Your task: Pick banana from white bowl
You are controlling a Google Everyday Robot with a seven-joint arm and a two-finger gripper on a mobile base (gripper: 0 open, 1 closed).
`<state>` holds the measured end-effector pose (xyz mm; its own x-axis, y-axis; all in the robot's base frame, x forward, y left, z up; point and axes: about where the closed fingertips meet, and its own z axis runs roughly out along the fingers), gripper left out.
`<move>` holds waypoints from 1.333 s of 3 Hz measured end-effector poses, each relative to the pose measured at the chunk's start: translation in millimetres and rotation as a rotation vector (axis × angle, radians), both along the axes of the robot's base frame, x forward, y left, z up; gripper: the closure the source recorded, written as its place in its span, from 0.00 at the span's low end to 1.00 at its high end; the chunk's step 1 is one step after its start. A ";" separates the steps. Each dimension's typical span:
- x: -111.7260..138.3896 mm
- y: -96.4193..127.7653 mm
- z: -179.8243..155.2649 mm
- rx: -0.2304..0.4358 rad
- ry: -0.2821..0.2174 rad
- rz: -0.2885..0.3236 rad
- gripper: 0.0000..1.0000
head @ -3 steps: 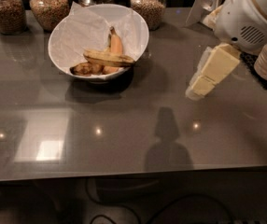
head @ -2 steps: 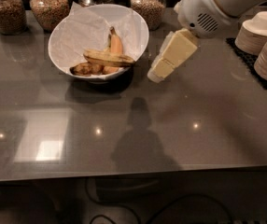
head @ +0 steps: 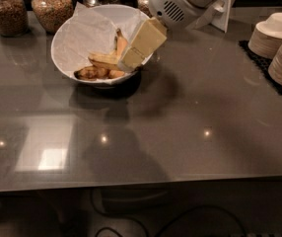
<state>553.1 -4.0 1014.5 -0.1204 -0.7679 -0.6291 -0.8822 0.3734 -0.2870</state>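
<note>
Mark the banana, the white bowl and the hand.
banana (head: 103, 59): camera view, on its pale middle.
white bowl (head: 56, 54): camera view, on its left rim.
hand (head: 130, 62): camera view, at its tip, over the bowl's right side.

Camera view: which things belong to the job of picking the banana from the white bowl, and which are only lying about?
Job: banana, long and pale yellow; white bowl; gripper, at the bowl's right rim, just over the fruit.

Lying about: other bananas in the bowl; jars behind it; paper bowl stacks on a mat, far right.
</note>
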 end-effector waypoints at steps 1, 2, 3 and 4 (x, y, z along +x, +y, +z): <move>10.2 19.2 -10.5 0.001 -0.008 0.029 0.00; 25.9 45.4 -24.5 0.023 -0.001 0.055 0.00; 37.1 64.4 -41.9 0.036 0.021 0.064 0.14; 44.0 73.6 -60.6 0.037 0.054 0.056 0.34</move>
<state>597.1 69.5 953.9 -0.1121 -0.7508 -0.6509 -0.9157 0.3325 -0.2258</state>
